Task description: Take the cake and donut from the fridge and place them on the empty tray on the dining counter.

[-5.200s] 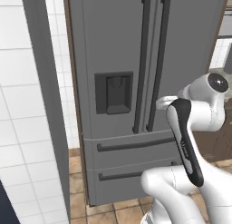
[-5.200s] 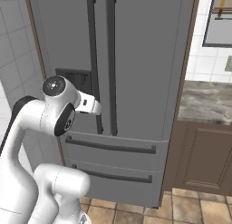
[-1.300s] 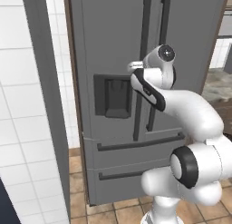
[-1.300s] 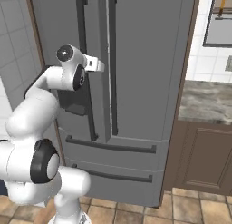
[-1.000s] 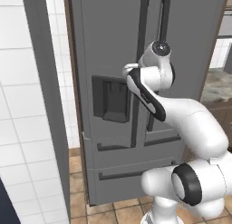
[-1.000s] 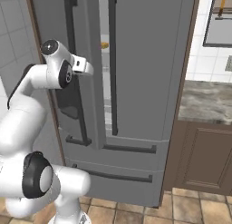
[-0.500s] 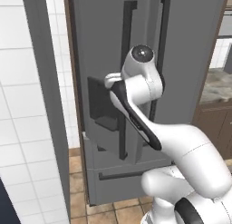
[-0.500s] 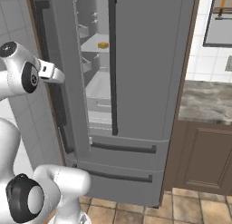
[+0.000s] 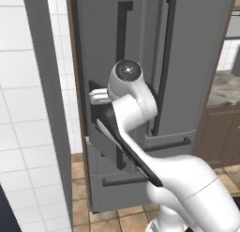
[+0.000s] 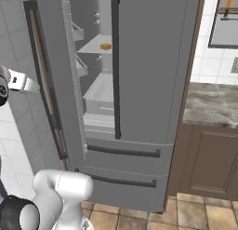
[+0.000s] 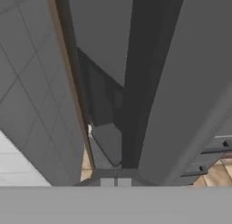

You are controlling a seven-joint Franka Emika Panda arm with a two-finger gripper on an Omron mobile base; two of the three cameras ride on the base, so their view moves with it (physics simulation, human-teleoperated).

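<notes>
Fridge [image 10: 153, 84] left door is swung way wider than half a second back, so the shelves and the cake [image 10: 106, 46] on a far upper shelf show now (gripper [image 10: 18, 81] closed beside the door handle [image 10: 44, 80], at the left).

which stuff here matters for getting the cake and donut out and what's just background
For the job:
- fridge, left door swung open
- cake, small yellow-orange piece on an upper shelf
- gripper, shut by the left door's handle

Just background:
- stone counter on brown cabinets
- white tiled wall
- tile floor
</notes>
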